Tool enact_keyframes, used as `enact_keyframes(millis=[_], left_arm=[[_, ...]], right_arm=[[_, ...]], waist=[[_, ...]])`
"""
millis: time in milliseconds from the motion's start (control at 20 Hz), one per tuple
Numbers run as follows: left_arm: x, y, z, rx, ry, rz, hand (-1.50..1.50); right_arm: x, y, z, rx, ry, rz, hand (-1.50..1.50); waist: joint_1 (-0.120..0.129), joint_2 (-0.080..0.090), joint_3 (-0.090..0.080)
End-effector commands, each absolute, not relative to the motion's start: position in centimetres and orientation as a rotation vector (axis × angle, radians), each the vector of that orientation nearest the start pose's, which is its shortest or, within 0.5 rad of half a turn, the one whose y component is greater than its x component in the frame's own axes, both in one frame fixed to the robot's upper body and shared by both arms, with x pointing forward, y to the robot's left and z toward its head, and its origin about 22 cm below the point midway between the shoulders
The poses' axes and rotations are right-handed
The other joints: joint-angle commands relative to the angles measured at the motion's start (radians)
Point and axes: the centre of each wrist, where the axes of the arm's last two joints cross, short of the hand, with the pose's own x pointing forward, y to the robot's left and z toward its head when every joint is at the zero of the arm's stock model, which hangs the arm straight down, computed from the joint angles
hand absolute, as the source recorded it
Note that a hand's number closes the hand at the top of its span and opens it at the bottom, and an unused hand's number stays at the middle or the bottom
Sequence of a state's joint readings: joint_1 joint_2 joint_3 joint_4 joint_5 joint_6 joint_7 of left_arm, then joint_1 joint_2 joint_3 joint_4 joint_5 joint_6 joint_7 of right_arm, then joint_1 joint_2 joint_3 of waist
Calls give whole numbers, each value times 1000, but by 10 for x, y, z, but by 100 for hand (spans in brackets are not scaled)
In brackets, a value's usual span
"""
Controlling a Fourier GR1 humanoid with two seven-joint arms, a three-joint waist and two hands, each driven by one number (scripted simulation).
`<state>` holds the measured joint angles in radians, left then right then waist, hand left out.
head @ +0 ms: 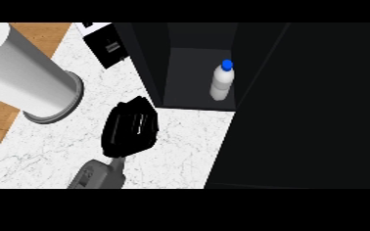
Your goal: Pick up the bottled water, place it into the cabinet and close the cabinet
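**A:** Where does the bottle stand?

**B:** Upright on the cabinet floor, towards the right of the opening, blue cap up. No hand touches it, so the placing looks done.

**A:** And the door?

**B:** The big dark panel at the right seems to be the door, swung out over the counter. It probably stands open because closing is the step left.

**A:** What is the left hand doing?

**B:** It hangs over the marble just in front of the cabinet, back upward, fingers lying fairly straight, holding nothing. It is apart from the bottle, likely clear of the opening so the door can swing.

**A:** The right hand?

**B:** It does not show.

**A:** Count things.

**B:** One bottle, one cabinet, one hand in sight, one tall grey cylinder at the left, and one dark object on the counter behind.
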<state>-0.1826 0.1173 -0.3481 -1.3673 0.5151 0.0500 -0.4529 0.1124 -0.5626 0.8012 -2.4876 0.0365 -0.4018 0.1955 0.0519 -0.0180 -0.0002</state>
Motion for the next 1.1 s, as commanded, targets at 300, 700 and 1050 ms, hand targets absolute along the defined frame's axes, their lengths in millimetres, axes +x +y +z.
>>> enact_keyframes(millis=[300,700,1050], left_arm=[[175,229,16,-455,-1873,150,150],[139,262,46,-406,-1899,186,150],[99,296,41,-392,-1877,209,150]], right_arm=[[83,-145,179,572,-1852,565,150],[104,-114,193,537,-1916,542,150],[146,-69,230,541,-1895,480,150]], waist=[[-2,6,-3],[-24,10,-3],[-18,15,-3]])
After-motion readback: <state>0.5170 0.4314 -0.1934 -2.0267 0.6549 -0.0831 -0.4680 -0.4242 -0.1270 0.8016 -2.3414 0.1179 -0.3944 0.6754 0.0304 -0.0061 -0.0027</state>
